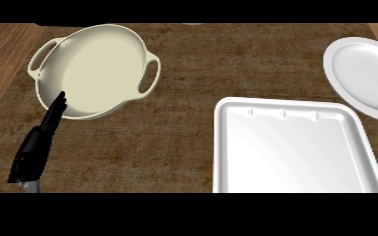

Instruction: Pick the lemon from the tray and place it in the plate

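The white rectangular tray (289, 152) lies at the lower right, and its inside shows bare white with no lemon in sight anywhere. A white round plate (357, 73) sits at the right edge, partly cut off, with nothing on it. My left hand (37, 146) comes in at the lower left, black, fingers straight and pointing up, its tips over the near rim of a cream dish. It holds nothing and is far from the tray. My right hand does not show.
A cream two-handled round dish (92, 70) stands at the upper left on the brown woven mat (184, 105). A strip of wooden counter (13, 50) shows along the left edge.
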Robot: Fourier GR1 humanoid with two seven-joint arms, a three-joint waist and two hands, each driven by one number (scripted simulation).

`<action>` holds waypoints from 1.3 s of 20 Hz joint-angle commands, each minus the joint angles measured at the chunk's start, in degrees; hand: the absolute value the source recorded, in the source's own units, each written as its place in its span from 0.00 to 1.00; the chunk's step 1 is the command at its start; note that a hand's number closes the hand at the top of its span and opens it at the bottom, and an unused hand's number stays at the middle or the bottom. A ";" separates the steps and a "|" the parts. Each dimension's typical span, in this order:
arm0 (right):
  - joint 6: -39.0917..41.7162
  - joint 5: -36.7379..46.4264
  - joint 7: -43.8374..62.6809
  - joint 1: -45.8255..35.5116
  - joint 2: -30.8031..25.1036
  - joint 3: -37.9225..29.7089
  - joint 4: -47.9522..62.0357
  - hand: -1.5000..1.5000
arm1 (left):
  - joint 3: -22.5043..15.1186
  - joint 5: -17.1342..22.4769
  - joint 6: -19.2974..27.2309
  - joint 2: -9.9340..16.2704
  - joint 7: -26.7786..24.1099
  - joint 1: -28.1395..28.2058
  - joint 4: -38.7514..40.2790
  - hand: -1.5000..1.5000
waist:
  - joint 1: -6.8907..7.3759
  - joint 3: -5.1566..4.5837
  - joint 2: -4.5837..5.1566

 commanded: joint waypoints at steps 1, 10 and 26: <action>5.85 -2.63 -11.24 -2.63 -4.22 -2.02 7.64 1.00 | -0.76 -0.28 -0.03 -0.69 -1.01 0.20 0.14 0.50 | 0.90 -0.26 0.13; 9.65 0.48 -18.28 -11.02 -4.43 5.47 18.87 1.00 | -1.50 -1.20 -0.91 -0.09 0.22 -1.84 0.50 0.50 | 2.45 -0.54 0.18; 2.91 14.66 -13.59 -29.11 9.33 22.72 31.25 1.00 | -1.35 -2.70 0.35 -1.00 -0.10 -2.09 0.97 0.50 | 1.94 -0.70 0.07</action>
